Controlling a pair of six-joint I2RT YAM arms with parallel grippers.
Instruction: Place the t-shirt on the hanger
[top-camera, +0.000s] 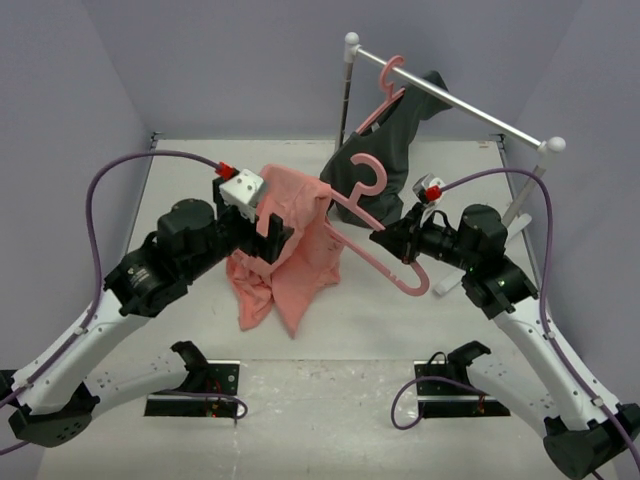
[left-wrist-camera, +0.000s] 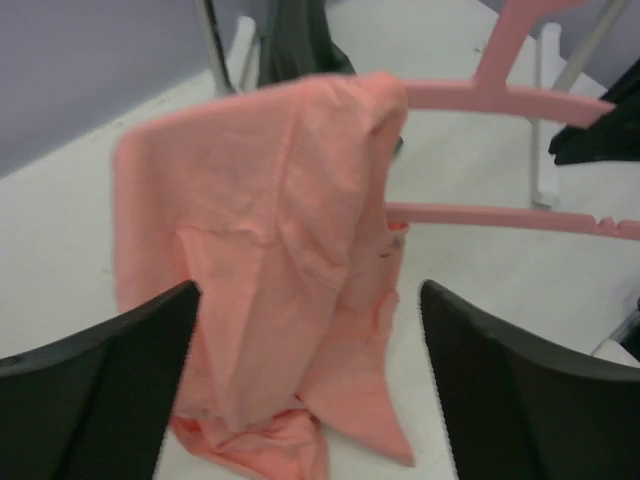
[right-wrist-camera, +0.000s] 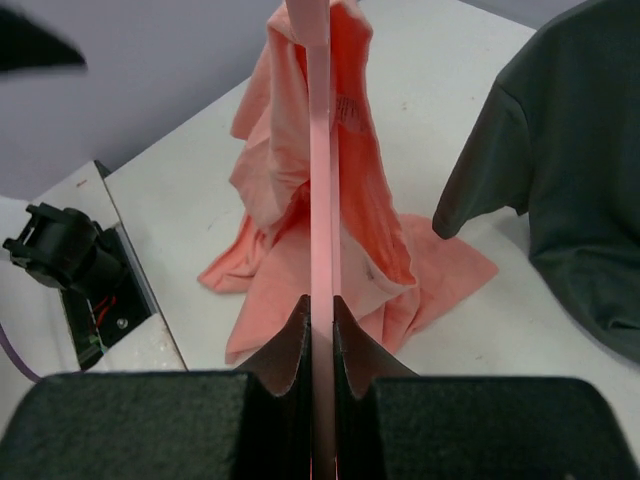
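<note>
The salmon-pink t-shirt (top-camera: 297, 243) hangs draped over the left end of the pink hanger (top-camera: 372, 255), its lower part crumpled on the table. My right gripper (top-camera: 397, 240) is shut on the hanger's right arm and holds it above the table; in the right wrist view the bar (right-wrist-camera: 321, 180) runs straight out from between the fingers into the t-shirt (right-wrist-camera: 362, 190). My left gripper (top-camera: 270, 233) is open right beside the shirt's left side. In the left wrist view the t-shirt (left-wrist-camera: 270, 230) hangs just beyond the spread fingers (left-wrist-camera: 110, 390), with the hanger's bars (left-wrist-camera: 500, 215) to the right.
A white clothes rail (top-camera: 450, 97) stands at the back right, carrying a second pink hanger with a dark grey garment (top-camera: 385, 150), close behind the held hanger. The garment also shows in the right wrist view (right-wrist-camera: 570, 170). Black clamps (top-camera: 200, 375) sit at the near edge.
</note>
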